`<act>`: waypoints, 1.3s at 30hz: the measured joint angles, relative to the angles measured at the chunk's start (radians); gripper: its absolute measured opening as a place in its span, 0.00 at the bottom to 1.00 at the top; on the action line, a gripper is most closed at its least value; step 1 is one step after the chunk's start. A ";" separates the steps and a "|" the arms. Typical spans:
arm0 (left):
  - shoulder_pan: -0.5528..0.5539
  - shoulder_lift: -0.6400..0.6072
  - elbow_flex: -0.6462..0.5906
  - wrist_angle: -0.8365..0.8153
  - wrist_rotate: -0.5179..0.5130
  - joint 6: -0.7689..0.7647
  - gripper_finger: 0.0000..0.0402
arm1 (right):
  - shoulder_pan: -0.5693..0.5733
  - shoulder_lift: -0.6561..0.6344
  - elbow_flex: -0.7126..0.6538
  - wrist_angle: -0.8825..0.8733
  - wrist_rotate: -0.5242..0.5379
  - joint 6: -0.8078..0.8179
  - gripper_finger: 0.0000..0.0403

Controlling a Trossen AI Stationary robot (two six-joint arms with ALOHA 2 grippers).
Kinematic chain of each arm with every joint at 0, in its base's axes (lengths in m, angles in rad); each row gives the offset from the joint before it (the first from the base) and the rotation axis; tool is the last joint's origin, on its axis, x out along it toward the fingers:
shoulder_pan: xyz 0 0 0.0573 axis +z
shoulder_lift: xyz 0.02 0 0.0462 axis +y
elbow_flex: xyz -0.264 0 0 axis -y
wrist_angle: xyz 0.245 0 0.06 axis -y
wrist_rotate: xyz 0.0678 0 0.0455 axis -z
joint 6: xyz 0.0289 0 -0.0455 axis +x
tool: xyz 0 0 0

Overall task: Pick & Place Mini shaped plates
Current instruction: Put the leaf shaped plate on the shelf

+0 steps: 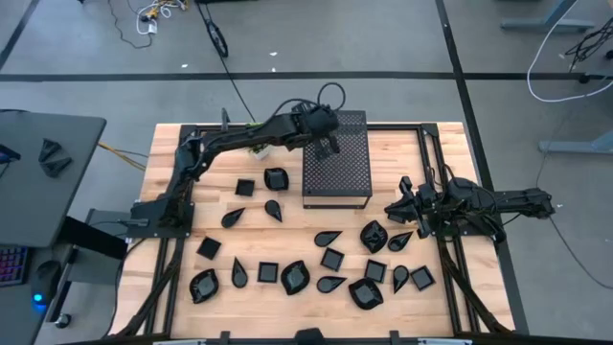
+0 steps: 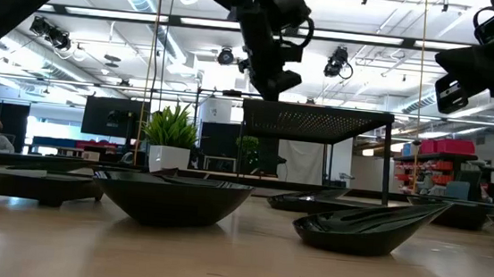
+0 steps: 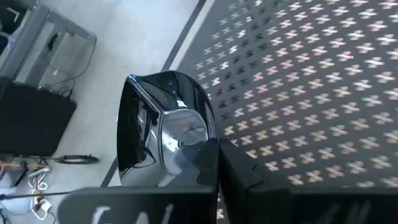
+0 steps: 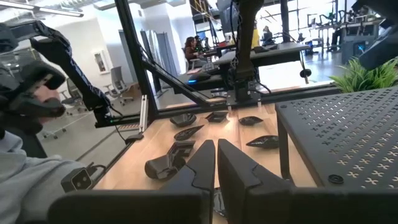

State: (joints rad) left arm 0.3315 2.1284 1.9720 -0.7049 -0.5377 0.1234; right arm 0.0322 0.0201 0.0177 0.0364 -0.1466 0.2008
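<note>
My left gripper (image 1: 328, 144) reaches over the far left corner of the black perforated box (image 1: 336, 163) and is shut on one glossy black mini plate (image 3: 163, 127), held above the box's perforated top (image 3: 311, 93). In the low view this gripper (image 2: 272, 73) hangs a little above the box top (image 2: 316, 120). Several other mini plates (image 1: 330, 259) lie flat on the wooden table (image 1: 441, 163), left of and in front of the box. My right gripper (image 1: 402, 207) rests shut at the table's right side, holding nothing. My left gripper pinches the plate's rim (image 3: 189, 152) between its two fingers (image 3: 233, 171) at the edge nearest the wrist. The fingers slant downward, coming from the table's left. The plate is lifted clear and tilted on edge, with its hollow face toward the camera, sticking out beyond the fingertips.
A small potted plant (image 2: 172, 127) stands at the far side, left of the box. The box stands on thin legs (image 2: 386, 164) with open room under it. Plates crowd the table's near half (image 1: 287, 276). A metal frame runs along the table's edges (image 1: 421, 129).
</note>
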 joint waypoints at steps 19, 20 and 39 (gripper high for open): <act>0.031 0.010 0.003 0.043 0.120 -0.059 0.04 | 0.000 0.000 0.000 0.000 0.000 0.000 0.06; 0.031 0.014 0.002 0.042 0.122 -0.059 0.04 | 0.000 0.000 0.000 0.000 0.000 0.000 0.06; 0.027 0.040 0.001 0.019 0.127 -0.060 0.06 | 0.000 0.000 0.000 0.000 0.000 0.000 0.06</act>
State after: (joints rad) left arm 0.3586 2.1681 1.9732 -0.6858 -0.4110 0.0632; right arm 0.0326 0.0203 0.0177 0.0366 -0.1465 0.2008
